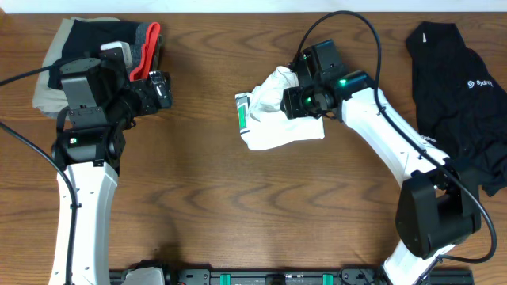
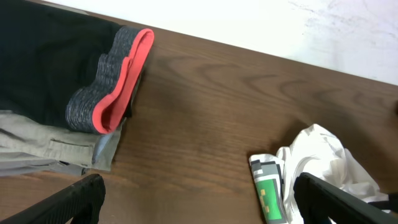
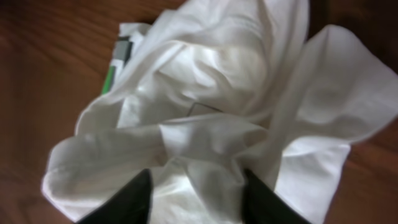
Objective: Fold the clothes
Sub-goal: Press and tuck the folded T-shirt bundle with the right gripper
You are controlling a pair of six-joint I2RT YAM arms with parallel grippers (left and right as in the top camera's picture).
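The white T-shirt [image 1: 273,119] lies crumpled at the table's centre, its green-and-grey graphic [image 1: 242,115] showing at its left edge. It also shows in the left wrist view [image 2: 317,155] and fills the right wrist view [image 3: 205,106]. My right gripper [image 1: 295,101] is down on the shirt's upper right part, and its fingers [image 3: 196,196] are closing around a raised fold of white cloth. My left gripper [image 1: 161,89] is open and empty [image 2: 196,202], above bare wood left of the shirt and beside the folded stack.
A folded stack of beige, black and grey-red clothes [image 1: 95,55] sits at the back left and shows in the left wrist view [image 2: 93,93]. A black top with small white logos [image 1: 459,87] lies at the right edge.
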